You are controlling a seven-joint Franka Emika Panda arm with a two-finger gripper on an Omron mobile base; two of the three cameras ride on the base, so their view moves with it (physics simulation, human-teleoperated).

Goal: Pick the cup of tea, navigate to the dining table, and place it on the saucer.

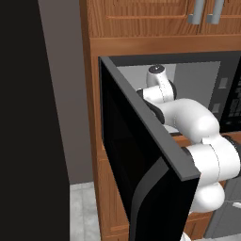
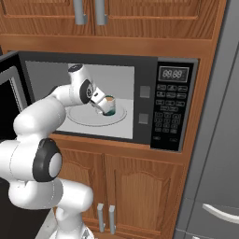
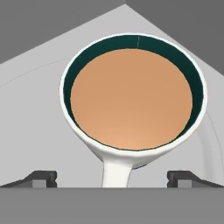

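Left base view: microwave door swung wide open toward the camera, its edge cutting across the frame. Arm goes past the door into the microwave cavity. Wood cabinets above the microwave, with two metal handles.

Right base view: arm reaches into the microwave from the left. Gripper sits right over the cup, which stands on the round turntable inside the cavity, toward its right edge. Keypad is on the microwave's right side, wood cabinets below it, a grey fridge to the right of it.

Hand view: looking straight down into the cup, brown tea up near the rim, dark green inner wall, white handle pointing toward the camera. Fingertips stand wide apart, one on each side of the handle, nothing pinched between them. Cup rests on the pale turntable inside the microwave.
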